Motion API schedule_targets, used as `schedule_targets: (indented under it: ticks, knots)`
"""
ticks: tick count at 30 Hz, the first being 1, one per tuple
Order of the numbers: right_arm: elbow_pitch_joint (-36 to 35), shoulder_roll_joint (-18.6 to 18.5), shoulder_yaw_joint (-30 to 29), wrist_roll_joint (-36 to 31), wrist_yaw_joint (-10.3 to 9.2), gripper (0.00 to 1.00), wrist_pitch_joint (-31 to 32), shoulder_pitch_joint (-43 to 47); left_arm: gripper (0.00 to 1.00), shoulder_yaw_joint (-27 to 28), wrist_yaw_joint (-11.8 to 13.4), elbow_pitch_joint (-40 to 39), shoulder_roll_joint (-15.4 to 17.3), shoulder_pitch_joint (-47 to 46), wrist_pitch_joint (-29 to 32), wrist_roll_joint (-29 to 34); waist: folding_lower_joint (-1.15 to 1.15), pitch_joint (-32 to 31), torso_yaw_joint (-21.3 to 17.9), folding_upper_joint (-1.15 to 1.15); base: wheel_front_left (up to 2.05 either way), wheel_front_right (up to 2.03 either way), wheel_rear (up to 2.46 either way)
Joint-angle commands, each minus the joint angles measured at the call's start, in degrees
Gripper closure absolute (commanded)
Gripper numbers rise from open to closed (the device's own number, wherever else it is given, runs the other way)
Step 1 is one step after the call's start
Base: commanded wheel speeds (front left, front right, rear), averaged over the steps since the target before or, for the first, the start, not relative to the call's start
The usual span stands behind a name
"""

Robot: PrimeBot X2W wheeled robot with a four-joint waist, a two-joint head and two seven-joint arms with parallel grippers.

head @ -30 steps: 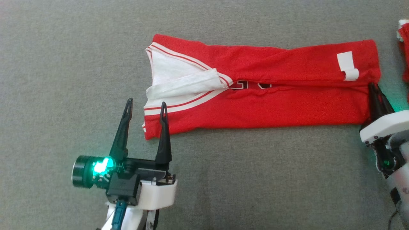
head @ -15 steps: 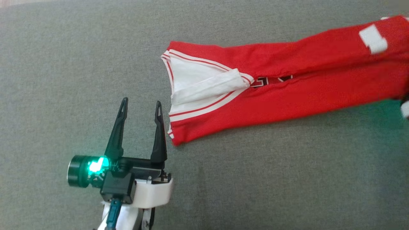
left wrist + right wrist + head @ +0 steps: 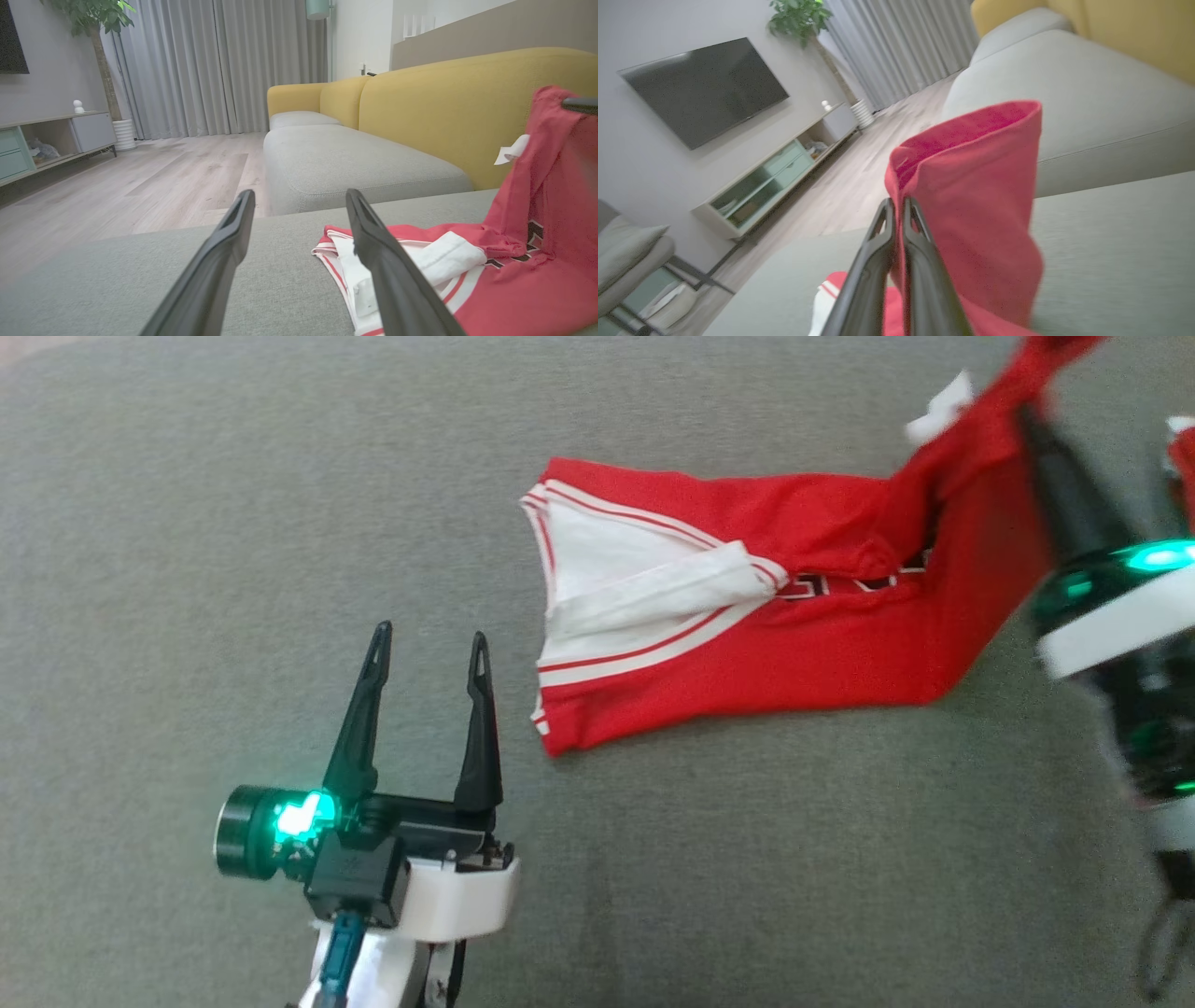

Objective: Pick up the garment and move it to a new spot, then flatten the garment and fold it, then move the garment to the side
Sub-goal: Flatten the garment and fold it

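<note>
The garment (image 3: 747, 663) is a red top with white striped trim, folded into a long band on the grey cushion (image 3: 187, 523). Its neck end lies flat at the left. Its right end hangs lifted off the cushion, pinched in my right gripper (image 3: 1027, 415), which is shut on it at the upper right. The right wrist view shows the red garment (image 3: 971, 196) pinched between the closed right gripper's fingers. My left gripper (image 3: 429, 642) stands open at the lower left, just left of the garment's near corner and apart from it. In the left wrist view, the left gripper (image 3: 300, 196) has nothing between its fingers, with the garment (image 3: 514, 298) to the right.
Another red and white item (image 3: 1184, 457) lies at the right edge. A yellow sofa back (image 3: 444, 102) rises behind the cushion. Beyond the cushion's edge are a wood floor (image 3: 163, 172), a low cabinet (image 3: 56, 135) and a wall television (image 3: 705, 88).
My right gripper has risen and swung leftward with the garment's right end, lifting it off the cushion. The flat neck end has slid to the right, away from my left gripper, which stays open.
</note>
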Motion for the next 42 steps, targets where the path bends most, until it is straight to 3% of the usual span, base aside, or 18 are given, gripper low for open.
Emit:
schedule_targets:
  ticks: [1,8,18,19,20,21,22,29,35,38,42]
  knots:
    - [-2.9,1.2,1.2,-0.6,-0.04,1.00,0.8,-0.1,0.00,1.5,-0.3,-1.6,-0.3,0.2,-0.3,0.7,0.00,-0.1,1.2,0.00,0.00,0.00,0.00]
    - [-3.1,9.9,8.1,-3.7,-0.04,1.00,5.0,-2.1,0.00,1.1,-1.0,-0.8,-1.0,0.1,-0.3,0.9,0.00,-0.1,4.6,0.00,0.00,0.00,0.00]
    - [3.0,18.2,15.2,-6.9,-0.04,1.00,7.3,-3.7,0.00,0.6,-1.2,-0.2,-1.6,0.1,-0.3,0.9,0.00,0.5,7.5,0.00,0.00,0.00,0.00]
    - [3.8,18.9,15.7,-7.1,-0.04,0.89,7.2,-3.8,0.00,0.6,-1.2,-0.1,-1.6,0.0,-0.3,1.0,0.00,0.6,7.7,0.00,0.00,0.00,0.00]
    - [4.6,19.5,16.1,-7.3,-0.04,0.63,7.0,-4.0,0.00,0.5,-1.2,0.0,-1.7,-0.1,-0.3,1.0,0.00,0.7,7.8,0.00,0.00,0.00,0.00]
    - [5.4,20.2,16.5,-7.6,-0.04,0.20,6.6,-4.1,0.00,0.4,-1.2,0.0,-1.7,-0.2,-0.3,1.0,0.00,0.7,7.8,0.00,0.00,0.00,0.00]
    - [6.2,20.8,16.7,-7.9,-0.04,0.00,6.1,-4.3,0.00,0.4,-1.1,0.1,-1.7,-0.2,-0.3,1.0,0.00,0.7,7.8,0.00,0.00,0.00,0.00]
    - [6.2,21.6,15.7,-6.9,-0.04,0.00,-0.3,-4.3,0.00,0.5,-1.1,0.4,-1.8,0.0,-0.3,1.0,0.00,-0.3,6.7,0.00,0.00,0.00,0.00]
    - [3.8,15.6,11.0,-6.0,-0.04,0.00,-8.9,-0.7,0.00,1.9,-1.8,0.6,-1.8,1.5,-0.3,0.4,0.00,-3.2,3.8,0.00,0.00,0.00,0.00]
    - [5.8,11.3,8.0,-8.6,-0.04,0.00,-14.9,3.3,0.00,3.3,-2.6,0.9,-1.8,3.0,-0.3,-0.4,0.00,-6.3,1.6,0.00,0.00,0.00,0.00]
    - [8.3,9.5,5.9,-11.3,-0.04,0.00,-17.4,7.8,0.00,4.4,-3.4,1.9,-1.9,4.4,-0.3,-1.1,0.00,-9.3,0.1,0.00,0.00,0.00,0.00]
